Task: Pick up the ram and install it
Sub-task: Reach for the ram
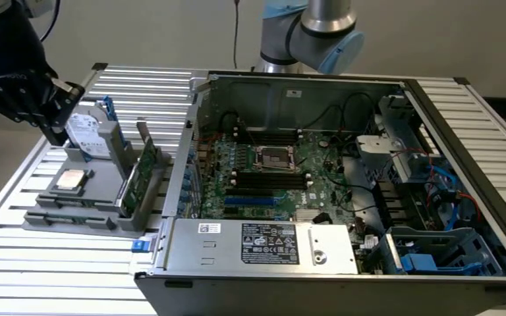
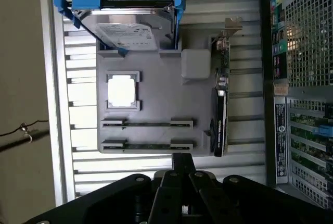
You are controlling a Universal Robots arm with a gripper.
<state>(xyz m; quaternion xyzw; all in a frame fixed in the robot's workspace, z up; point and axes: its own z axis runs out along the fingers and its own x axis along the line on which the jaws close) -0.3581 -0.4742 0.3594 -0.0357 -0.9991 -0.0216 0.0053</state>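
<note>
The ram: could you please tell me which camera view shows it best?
The wrist view: it looks straight down on the grey holder, so the ram shows full length, two thin sticks in parallel slots. The exterior view sees that holder at a slant; there the sticks are hard to make out.

Even, diffuse room light is falling from above across the exterior view, brightening the slatted aluminium table and the pale wall behind it. The open computer case is shading its own interior, so the motherboard is sitting in dimmer, cooler tones, while the silver power supply is catching a soft sheen. The arm's black end, at the exterior view's left, is reading as a near-black mass with little detail. In the wrist view, glare is washing the processor on the grey tray to plain white, the table slats beside it are blowing out too, and the gripper is showing as a dark, underlit silhouette.
</note>
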